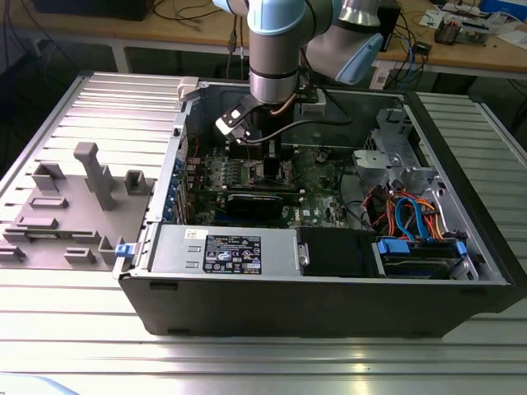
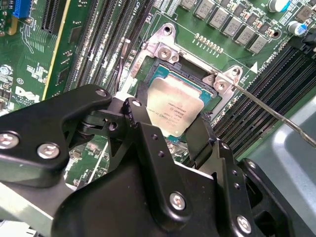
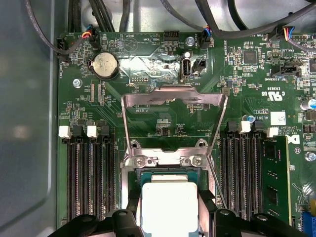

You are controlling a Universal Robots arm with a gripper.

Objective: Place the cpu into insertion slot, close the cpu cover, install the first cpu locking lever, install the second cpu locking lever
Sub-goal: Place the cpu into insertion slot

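1. exterior view: the robot arm [image 1: 272, 41] reaches down into an open computer case [image 1: 329, 304] lying on a ribbed metal table [image 1: 247, 362]. the gripper [image 1: 265, 158] is low over the green motherboard [image 1: 218, 169].
2. a long black graphics card [image 1: 263, 202] lies just beside the gripper in this view. a grey fixture tray [image 1: 49, 222] with upright blocks sits on the table at the exterior view's left of the case.
3. second wrist view: the gripper [image 2: 168, 117] is narrow, and its two black fingers [image 2: 145, 138] press against opposite edges of the cpu [image 2: 175, 106], so it grips the chip.
4. the cpu, silver top up, is over the insertion slot [image 2: 173, 71], inside its silver metal rim. i cannot tell whether it is fully seated.
5. first wrist view: the gripper [image 3: 170, 219] has the cpu [image 3: 170, 202] between its fingers [image 3: 207, 207]. an edge of the insertion slot [image 3: 170, 173] shows just past the chip.
6. the cpu cover [image 3: 173, 98] stands raised and open, hinged at the side of the slot away from the gripper. bare green board shows through its square window.
7. a thin metal locking lever [image 3: 217, 185] runs along one side of the slot in both wrist views [image 2: 276, 116]. it lies between the slot and a bank of black memory slots [image 3: 242, 177].
8. more memory slots [image 3: 91, 182] flank the other side of the slot, and a round coin battery [image 3: 105, 65] sits on the board beyond the open cover.
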